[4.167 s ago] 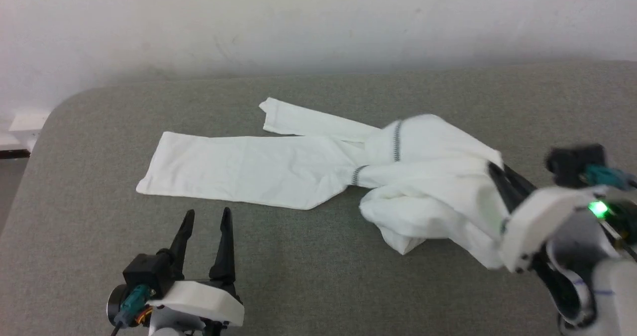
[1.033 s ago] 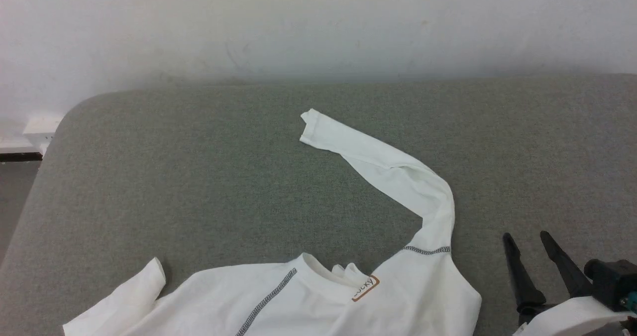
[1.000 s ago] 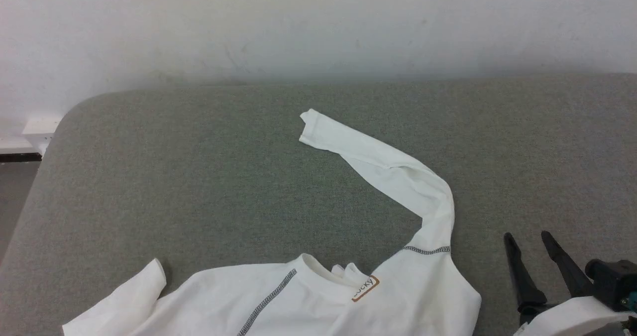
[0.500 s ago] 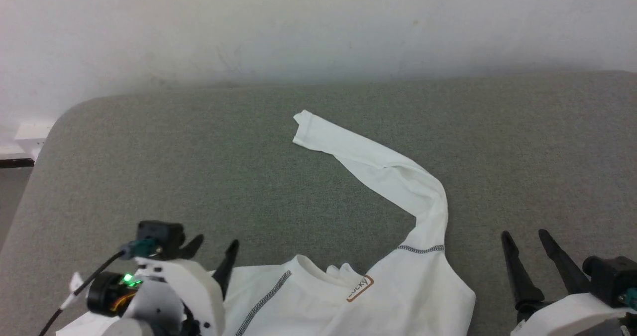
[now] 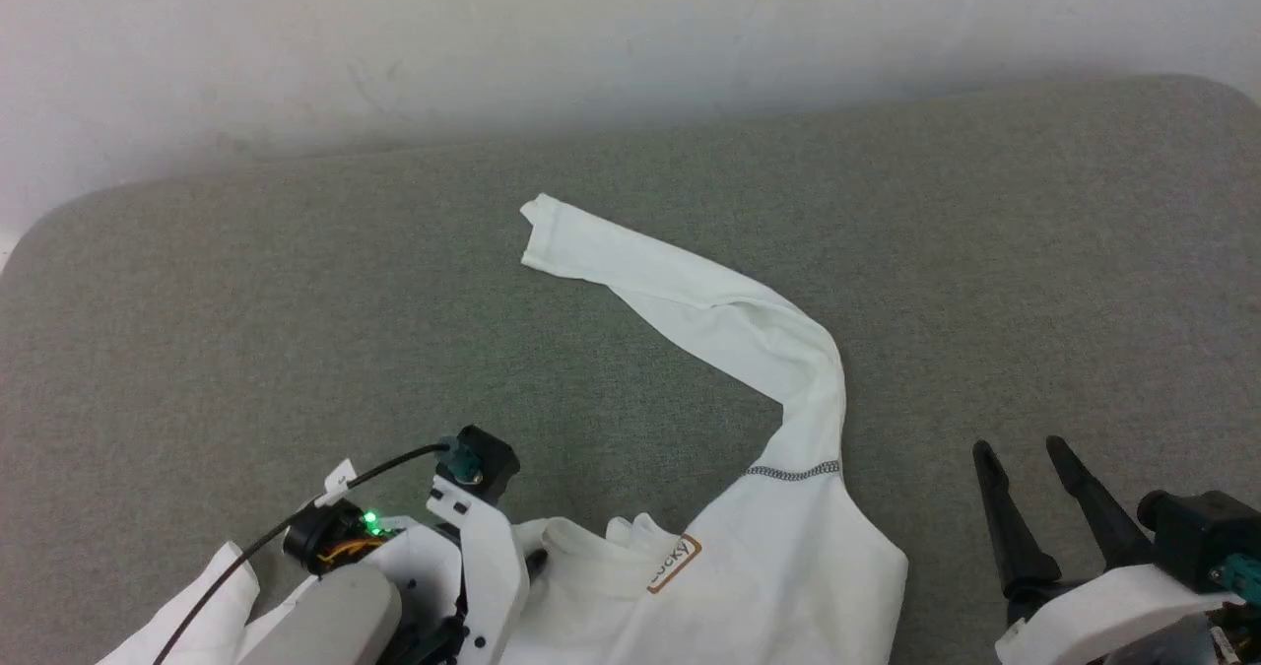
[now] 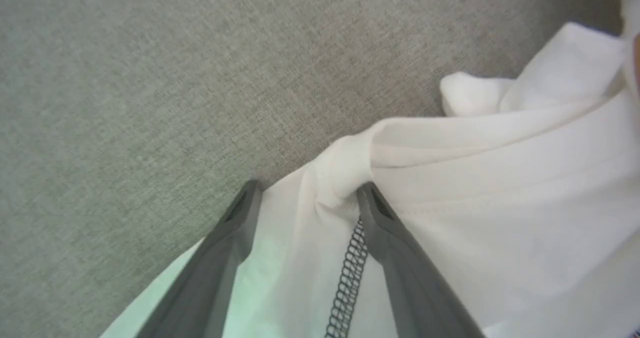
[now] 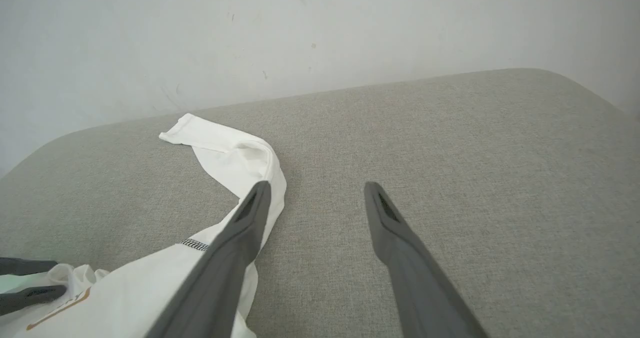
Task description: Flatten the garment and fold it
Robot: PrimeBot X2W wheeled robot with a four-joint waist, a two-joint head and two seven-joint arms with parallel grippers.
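Your left claw (image 6: 307,190) was released, fingers spread wide and pointing down onto the white long-sleeved top (image 5: 788,566). Nothing was pinched. The cloth lay loose between the two fingers. A bunched fold of the collar (image 6: 350,162) touched the tip of the finger on the right of the left wrist view. The grey zigzag seam (image 6: 350,273) ran between the fingers, just beside that same finger. Past the fingertips was bare grey bench (image 5: 296,300).

Your right claw (image 5: 1018,445) was also released and empty, hovering over the bench. The top's shoulder edge was near it, on its inner side, not touching. In the right wrist view one sleeve (image 7: 240,162) ran from beside the inner finger up and away ahead of the claw.

The top's body lay on the near edge of the bench, between your two claws. The brown-edged neck label (image 5: 673,564) faced up, just beside the left claw on the side towards the right one. The sleeve's cuff (image 5: 537,227) lay well ahead of both claws. The other sleeve end (image 5: 217,596) lay on the outer side of your left arm.
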